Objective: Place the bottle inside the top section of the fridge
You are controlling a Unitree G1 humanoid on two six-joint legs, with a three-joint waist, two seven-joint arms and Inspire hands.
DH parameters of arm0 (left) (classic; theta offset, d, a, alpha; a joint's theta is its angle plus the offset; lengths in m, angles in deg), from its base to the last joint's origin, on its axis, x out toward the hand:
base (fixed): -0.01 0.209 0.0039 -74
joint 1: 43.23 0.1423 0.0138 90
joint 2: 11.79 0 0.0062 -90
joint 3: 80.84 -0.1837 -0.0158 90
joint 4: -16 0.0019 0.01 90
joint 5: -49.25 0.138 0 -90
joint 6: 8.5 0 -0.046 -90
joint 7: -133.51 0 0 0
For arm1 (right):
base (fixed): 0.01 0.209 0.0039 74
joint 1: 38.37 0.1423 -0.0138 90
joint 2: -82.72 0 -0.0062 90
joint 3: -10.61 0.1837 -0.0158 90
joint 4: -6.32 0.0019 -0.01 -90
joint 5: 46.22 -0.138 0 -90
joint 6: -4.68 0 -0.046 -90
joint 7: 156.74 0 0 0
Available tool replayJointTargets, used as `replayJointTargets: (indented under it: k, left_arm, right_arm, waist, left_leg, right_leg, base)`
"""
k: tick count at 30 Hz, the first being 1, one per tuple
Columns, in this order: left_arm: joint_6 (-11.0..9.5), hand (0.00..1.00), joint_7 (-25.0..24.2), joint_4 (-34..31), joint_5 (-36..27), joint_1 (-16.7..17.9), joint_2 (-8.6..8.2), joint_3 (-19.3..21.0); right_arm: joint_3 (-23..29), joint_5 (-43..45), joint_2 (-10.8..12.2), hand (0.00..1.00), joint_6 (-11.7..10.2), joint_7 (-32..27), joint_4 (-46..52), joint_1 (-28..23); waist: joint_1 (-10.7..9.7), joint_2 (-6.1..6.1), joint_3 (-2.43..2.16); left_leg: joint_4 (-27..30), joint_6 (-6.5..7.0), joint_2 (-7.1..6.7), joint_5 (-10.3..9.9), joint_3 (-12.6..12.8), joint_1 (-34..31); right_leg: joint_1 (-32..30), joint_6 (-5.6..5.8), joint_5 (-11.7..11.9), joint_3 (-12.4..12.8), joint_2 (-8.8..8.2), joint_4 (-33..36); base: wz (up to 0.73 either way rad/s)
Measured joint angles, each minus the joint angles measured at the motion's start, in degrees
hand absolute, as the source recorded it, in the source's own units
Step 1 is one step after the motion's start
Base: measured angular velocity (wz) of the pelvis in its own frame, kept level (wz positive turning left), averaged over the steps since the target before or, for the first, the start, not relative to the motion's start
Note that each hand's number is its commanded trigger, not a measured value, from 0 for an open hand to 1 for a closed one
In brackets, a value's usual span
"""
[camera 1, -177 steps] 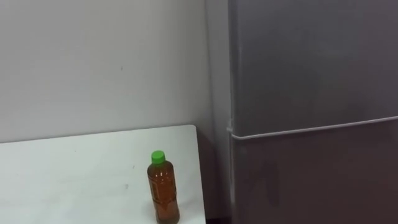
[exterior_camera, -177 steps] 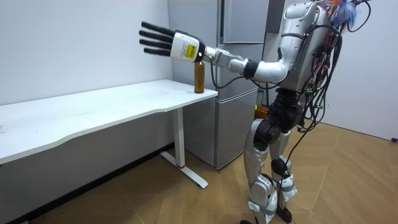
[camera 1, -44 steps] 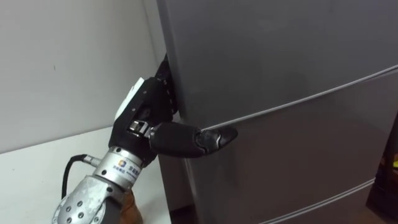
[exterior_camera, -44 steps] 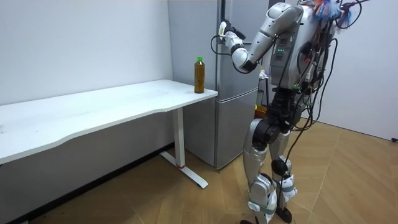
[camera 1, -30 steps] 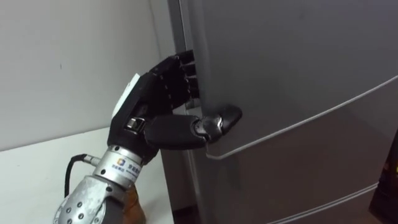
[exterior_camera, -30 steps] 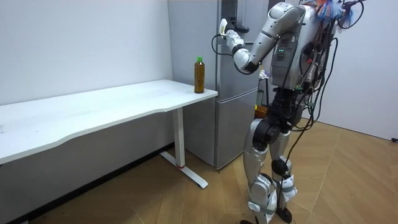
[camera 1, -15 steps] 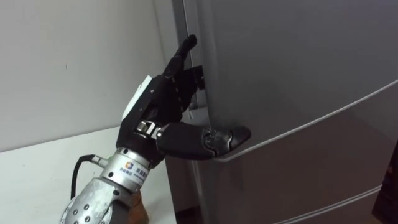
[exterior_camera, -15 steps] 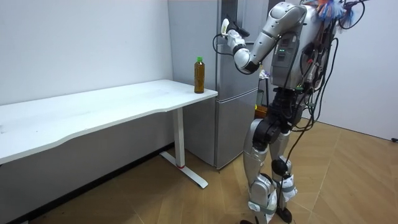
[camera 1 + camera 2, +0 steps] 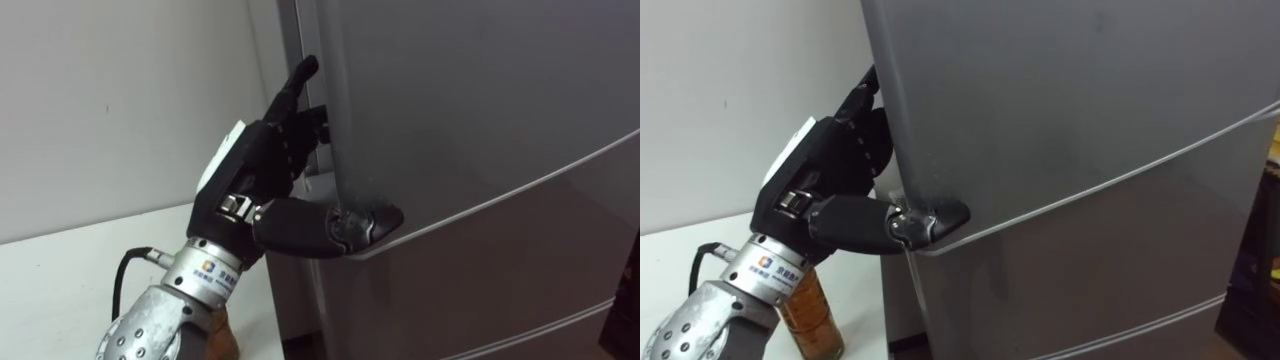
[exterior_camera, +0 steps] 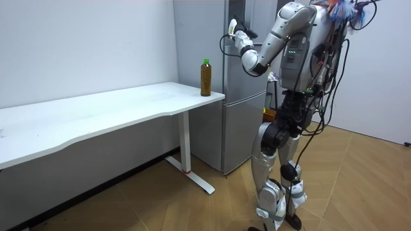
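One hand does the work: the left hand point(image 9: 255, 185) hooks its fingers behind the edge of the upper fridge door point(image 9: 480, 100) and presses its thumb on the front, pinching the panel so it can be swung out. A narrow gap shows at that edge. The amber bottle point(image 10: 205, 77), green-capped, stands upright at the corner of the white table point(image 10: 96, 112), untouched until the compartment is open.
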Motion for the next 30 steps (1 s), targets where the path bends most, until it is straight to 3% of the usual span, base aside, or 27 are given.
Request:
replayJointTargets:
  k: [30]
  left_arm:
    - [0.1, 0.00, 0.0, -0.1, 0.0, 0.0, -0.87, -0.8]
  right_arm:
    - [-2.2, -2.7, -0.2, 0.00, -0.4, 0.5, -1.0, 0.2]
  waist:
    - [-0.1, 0.10, -0.27]
  left_leg:
    - [0.2, 0.04, -0.03, 0.0, 0.1, 0.0]
  right_leg:
    - [0.1, 0.08, 0.1, 0.0, -0.15, 0.1]
  base:
    - [0.00]
